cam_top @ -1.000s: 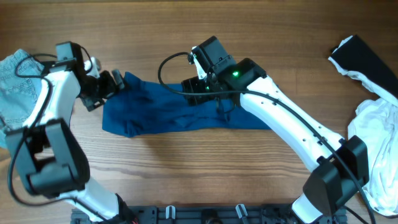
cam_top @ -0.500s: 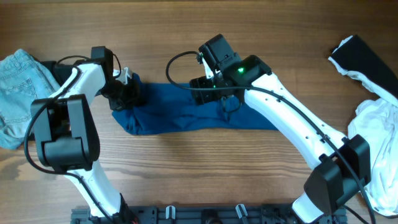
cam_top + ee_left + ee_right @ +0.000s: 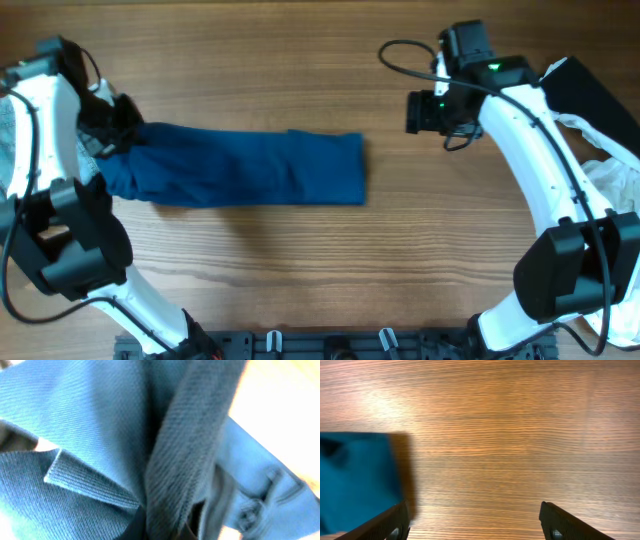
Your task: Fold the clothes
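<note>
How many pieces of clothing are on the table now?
5: the blue garment left of centre, pale denim and a black piece at the left, a black piece top right, a white piece at the right edge. Others may lie outside view.

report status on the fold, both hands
Left hand shut on left end of the dark blue knit garment. Right hand open over bare wooden table, off the cloth. Garment lies in a long strip. White and black clothes heaped far right, apart.
</note>
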`<state>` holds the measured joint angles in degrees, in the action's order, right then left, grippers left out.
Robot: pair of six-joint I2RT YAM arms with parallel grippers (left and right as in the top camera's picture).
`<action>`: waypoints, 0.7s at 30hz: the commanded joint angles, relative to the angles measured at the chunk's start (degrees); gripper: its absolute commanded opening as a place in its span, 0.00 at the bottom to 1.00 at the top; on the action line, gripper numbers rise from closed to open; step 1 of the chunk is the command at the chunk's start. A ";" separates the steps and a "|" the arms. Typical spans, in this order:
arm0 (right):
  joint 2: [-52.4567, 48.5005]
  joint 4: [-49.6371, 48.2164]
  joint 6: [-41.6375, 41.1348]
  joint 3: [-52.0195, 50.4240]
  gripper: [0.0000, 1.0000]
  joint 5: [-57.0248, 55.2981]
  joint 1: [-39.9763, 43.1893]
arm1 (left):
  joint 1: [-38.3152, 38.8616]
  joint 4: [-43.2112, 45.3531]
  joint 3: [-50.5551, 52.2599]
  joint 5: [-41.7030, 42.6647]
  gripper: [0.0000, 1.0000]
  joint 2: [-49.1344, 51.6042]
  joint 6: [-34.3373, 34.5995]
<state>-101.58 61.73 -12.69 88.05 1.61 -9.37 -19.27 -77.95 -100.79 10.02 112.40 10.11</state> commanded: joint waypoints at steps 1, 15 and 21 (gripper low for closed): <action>-0.42 0.57 2.71 0.22 0.83 -0.50 1.03 | 5.05 -5.90 -3.61 -1.53 0.04 -1.64 5.09; -0.44 1.86 5.66 -3.15 0.83 3.17 0.61 | 39.82 3.15 -3.58 -0.98 0.06 -1.66 20.06; -0.57 -2.97 5.64 -9.44 0.82 3.19 0.61 | 44.22 5.95 -3.56 -0.92 0.11 -1.66 21.64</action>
<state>-101.60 60.31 -7.62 81.49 4.03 -8.47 22.92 -73.06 -103.68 8.36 111.53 29.10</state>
